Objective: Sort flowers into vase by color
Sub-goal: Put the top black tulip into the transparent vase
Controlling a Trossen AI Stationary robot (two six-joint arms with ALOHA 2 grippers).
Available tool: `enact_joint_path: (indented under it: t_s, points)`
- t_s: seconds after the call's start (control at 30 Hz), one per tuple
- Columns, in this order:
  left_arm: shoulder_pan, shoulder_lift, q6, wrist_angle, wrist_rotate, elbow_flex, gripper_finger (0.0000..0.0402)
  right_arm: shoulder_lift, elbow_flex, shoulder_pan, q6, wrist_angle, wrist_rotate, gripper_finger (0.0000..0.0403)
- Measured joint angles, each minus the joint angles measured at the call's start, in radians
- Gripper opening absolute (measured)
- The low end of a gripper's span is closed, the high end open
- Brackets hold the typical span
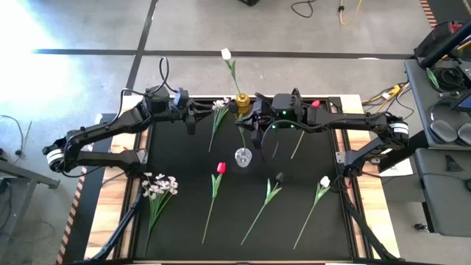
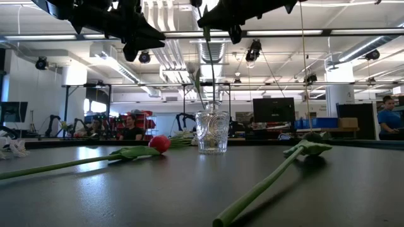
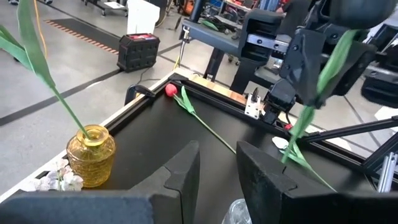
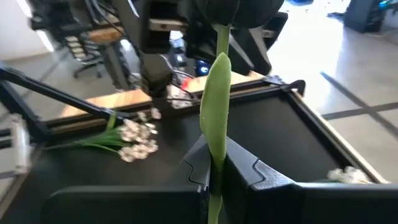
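A green flower stem (image 4: 214,106) is pinched between the right gripper's (image 4: 214,171) closed fingers; stem and long leaf pass straight through the jaws, seen in the right wrist view. In the high view the right gripper (image 1: 254,131) is held above the clear glass vase (image 1: 243,157) near the mat's middle. In the low view the stem (image 2: 208,69) hangs down from the gripper into the glass vase (image 2: 211,132); its blossom is not made out.

The left gripper (image 3: 217,168) is seen parted with nothing between its fingers, at the mat's far edge, just beside the amber vase (image 1: 241,104). A white tulip (image 1: 227,54) stands in the amber vase, leaning out past the table edge.

Other flowers are laid flat on the black mat (image 1: 184,221): a red tulip (image 1: 220,168), a dark tulip (image 1: 279,177), a white tulip (image 1: 324,182) and a white blossom spray (image 1: 160,184) along the near half, well apart from both grippers. Another white spray (image 1: 220,104) lies just beside the amber vase. A red tulip (image 1: 316,104) lies under the right arm at the far edge.
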Motion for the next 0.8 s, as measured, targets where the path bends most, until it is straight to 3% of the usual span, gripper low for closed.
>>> enact_joint_path:
  t_s: [0.6, 0.8]
  points:
    - [0.0, 0.061, -0.014, -0.004, 0.001, 0.0, 0.0091, 0.001, -0.087, 0.005, 0.005, -0.003, 0.049, 0.0015]
    - [0.0, 0.067, -0.015, -0.003, 0.002, 0.0, 0.0091, 0.001, -0.067, 0.005, 0.006, -0.004, 0.05, 0.0064]
